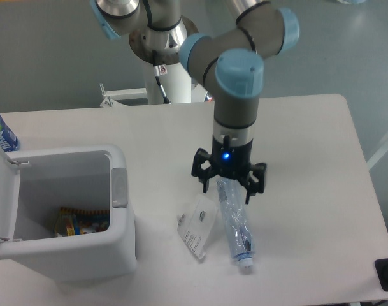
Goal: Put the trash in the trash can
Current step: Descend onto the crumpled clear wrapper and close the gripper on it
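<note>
A crushed clear plastic bottle (235, 226) with a white cap lies lengthwise on the table, cap toward the front edge. Just left of it lies a small flat clear packet (198, 226) with white card. My gripper (227, 190) hangs open well above the bottle's far end, not closed on it. The trash can (120, 191), a boxy white bin with its lid swung open to the left, stands at the front left with colourful wrappers inside.
An uncrushed bottle with a blue label (0, 132) stands at the far left edge behind the bin. The robot's base column (165, 70) rises behind the table. A dark object (387, 274) sits at the front right corner.
</note>
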